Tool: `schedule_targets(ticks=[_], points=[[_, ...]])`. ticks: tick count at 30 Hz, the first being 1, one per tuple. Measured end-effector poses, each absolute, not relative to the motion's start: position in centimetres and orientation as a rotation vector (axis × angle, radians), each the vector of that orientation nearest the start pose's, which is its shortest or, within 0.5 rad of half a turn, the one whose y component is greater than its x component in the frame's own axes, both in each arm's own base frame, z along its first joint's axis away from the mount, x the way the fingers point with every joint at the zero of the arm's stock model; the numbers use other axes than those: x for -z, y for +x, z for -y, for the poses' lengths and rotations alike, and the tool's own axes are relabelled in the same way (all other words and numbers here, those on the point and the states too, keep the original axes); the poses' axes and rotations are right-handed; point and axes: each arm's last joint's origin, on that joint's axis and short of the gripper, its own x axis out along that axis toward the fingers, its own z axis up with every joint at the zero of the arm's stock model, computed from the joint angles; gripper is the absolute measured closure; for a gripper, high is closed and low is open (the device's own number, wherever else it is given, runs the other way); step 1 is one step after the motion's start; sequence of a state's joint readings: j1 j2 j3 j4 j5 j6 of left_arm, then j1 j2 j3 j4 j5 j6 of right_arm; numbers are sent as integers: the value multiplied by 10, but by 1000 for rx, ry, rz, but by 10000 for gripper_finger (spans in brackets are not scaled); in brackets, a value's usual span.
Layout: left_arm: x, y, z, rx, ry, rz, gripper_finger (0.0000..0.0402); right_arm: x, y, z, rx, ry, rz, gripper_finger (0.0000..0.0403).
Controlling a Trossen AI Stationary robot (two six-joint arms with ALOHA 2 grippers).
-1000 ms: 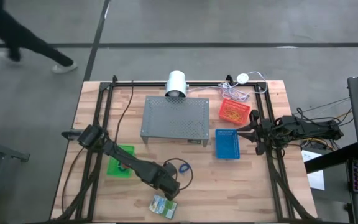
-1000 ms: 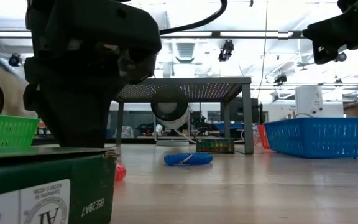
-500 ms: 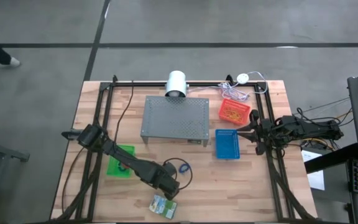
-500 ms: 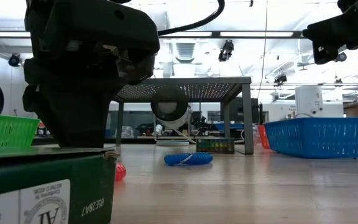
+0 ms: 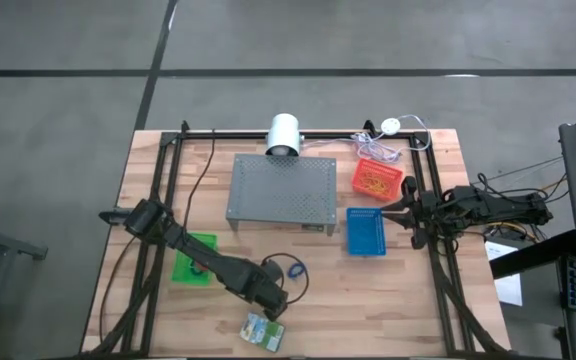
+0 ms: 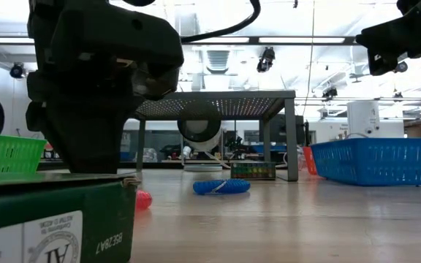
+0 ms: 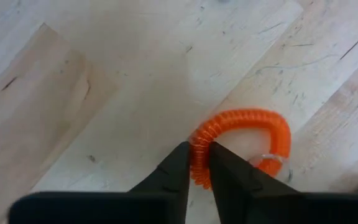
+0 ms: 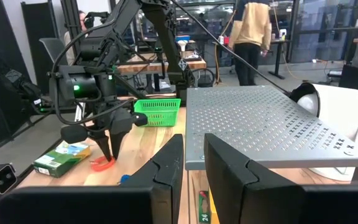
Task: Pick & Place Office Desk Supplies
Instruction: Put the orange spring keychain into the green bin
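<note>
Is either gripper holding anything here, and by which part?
The left gripper pinches the red coiled band at one end of its loop, on the table. The right gripper holds nothing.

high: overhead, down | low: tabletop, level | wrists: forward

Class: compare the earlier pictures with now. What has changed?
The person walking past the table's far left has gone from the high view. The left hand has closed on the red coiled band. The right hand and crayon box stayed put.
</note>
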State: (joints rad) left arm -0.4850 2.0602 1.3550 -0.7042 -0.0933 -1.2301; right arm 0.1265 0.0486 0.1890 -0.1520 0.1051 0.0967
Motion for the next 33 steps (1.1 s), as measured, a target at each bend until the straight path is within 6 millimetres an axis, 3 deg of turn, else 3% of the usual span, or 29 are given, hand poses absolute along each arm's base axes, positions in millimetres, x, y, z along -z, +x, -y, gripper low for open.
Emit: schedule_targets(ticks=[4,15,26,33], points=[[-128,342,177,-526,-621,-1312,367,-209,87,-8,-21,95,-13,339],[-137,336,173,-551,-590,-1309,365,-209,87,-8,-21,95,-13,339],[-178,322,163,-581,-563,-1251,365,-209,87,-8,-21,95,-12,339],[-215,295,150,-758,-564,-1188,365,-209,87,-8,-21,95,-12,339]])
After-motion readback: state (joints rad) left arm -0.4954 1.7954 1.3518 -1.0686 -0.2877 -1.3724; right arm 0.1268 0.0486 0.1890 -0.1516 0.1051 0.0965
